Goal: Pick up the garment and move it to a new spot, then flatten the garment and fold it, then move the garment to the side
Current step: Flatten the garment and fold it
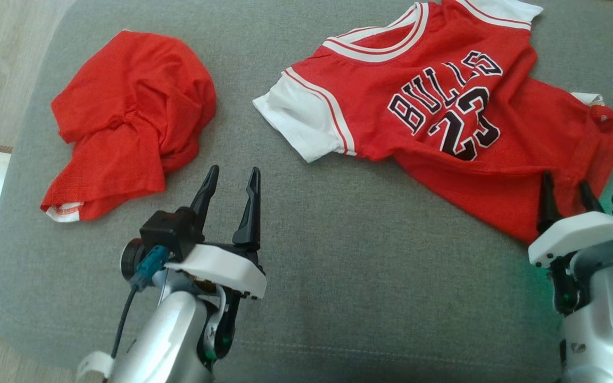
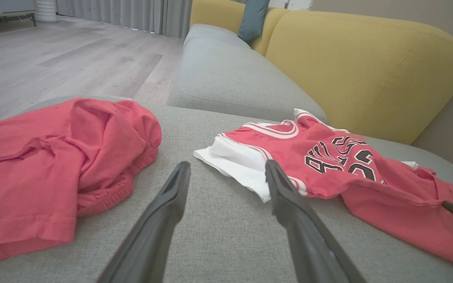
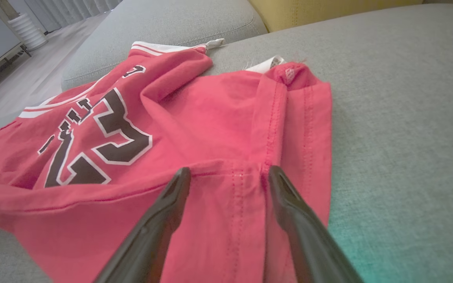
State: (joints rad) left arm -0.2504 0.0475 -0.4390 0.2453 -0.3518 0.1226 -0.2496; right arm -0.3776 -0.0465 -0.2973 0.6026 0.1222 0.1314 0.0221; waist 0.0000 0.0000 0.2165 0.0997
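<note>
Head view: the jersey [image 1: 445, 106] lies rumpled on the grey sofa cushion [image 1: 365, 266], its hem beneath the right hand [image 1: 565, 180], fingers spread and empty; the left hand [image 1: 234, 170] is spread too. A shallow pinch may catch one layer, bunching it.

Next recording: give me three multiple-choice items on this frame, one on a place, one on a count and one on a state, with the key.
1. Where is the right claw?
A. at the jersey's lower hem
B. at the jersey's collar
C. at the jersey's white sleeve

2. How many red garments lie on the grey cushion?
A. one
B. two
C. three

3. How is the left claw?
A. shut on cloth
B. shut, empty
C. open, empty

Key:
1 A: its fingers frame the hem in the right wrist view.
2 B: the jersey plus a crumpled garment.
3 C: its tips stand apart over bare cushion.
</note>
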